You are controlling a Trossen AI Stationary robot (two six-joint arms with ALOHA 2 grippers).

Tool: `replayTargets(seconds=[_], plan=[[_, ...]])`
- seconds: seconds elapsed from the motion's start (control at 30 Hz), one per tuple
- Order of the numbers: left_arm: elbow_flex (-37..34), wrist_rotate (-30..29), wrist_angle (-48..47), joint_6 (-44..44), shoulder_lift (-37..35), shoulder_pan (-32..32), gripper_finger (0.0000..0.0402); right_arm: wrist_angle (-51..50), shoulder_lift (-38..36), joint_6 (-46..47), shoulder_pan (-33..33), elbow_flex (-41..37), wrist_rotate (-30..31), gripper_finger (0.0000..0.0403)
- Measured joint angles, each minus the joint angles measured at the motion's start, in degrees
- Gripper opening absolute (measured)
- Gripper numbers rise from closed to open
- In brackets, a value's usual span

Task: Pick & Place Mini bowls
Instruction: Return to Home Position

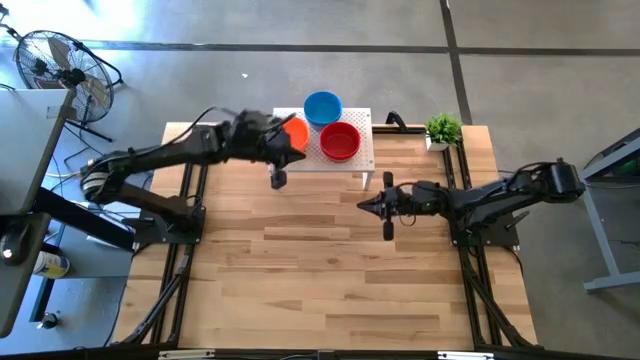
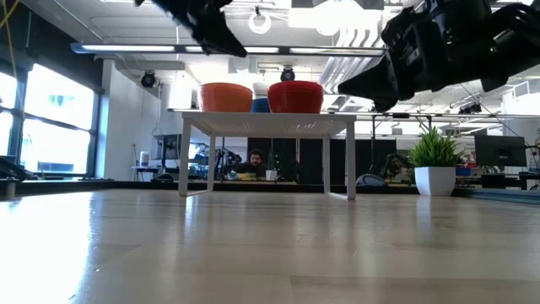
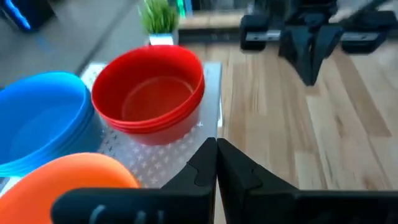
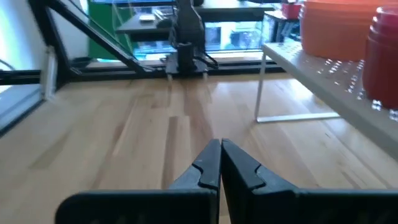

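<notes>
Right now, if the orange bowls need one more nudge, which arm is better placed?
Left, I think. The left hand is close beside the orange bowls on the white stand; the right hand is over the table, away from the stand.

Orange bowls (image 1: pixel 298 136) half hidden (under left arm (image 1: pixel 170 155)).

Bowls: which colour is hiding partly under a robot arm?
The orange bowls, partly covered by the left arm from above; red bowls and blue bowls show whole.

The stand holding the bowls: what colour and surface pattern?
The stand is white, perforated with small holes; clearest in the left wrist view.
</notes>
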Motion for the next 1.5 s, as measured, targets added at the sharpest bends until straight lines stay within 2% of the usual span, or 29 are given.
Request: replayTargets(seconds=[0.2,0.33,0.43,0.63,0.9,1.23,1.5], plan=[[-19.29,0.16,20.8,-3.14,-9.17,0.14,0.0002,-9.49,-7.17,-0.61,-7.91,0.04,-7.91,0.0],[-27.85,-0.67,28.6,-3.17,-14.9,0.14,0.0001,-17.58,-13.96,-5.05,-12.86,0.13,-8.36,0.0],[-32.7,-2.17,30.81,-3.39,-18.55,0.18,0.0001,-22.03,-19.54,-8.98,-15.11,0.11,-9.55,0.0],[-39.04,-3.64,31.09,-5.71,-27.52,0.18,0.0001,-28.27,-28.0,-9.93,-18.66,-0.2,-10.07,0.0],[-46.9,-5.13,31.22,-8.09,-39.28,0.18,0.0001,-19.69,-36.92,-5.58,-22.04,-11.24,-11.91,0.0],[-53.16,-5.18,21.22,-9.8,-57.71,0.18,0.0001,-21.96,-51.05,-4.66,-27.76,-17.31,-16.83,0.0],[-57.69,-5.38,11.87,-8.89,-72.45,0.18,0.0001,-28.7,-58.75,-4.52,-29.82,-17.31,-16.38,0.0]])
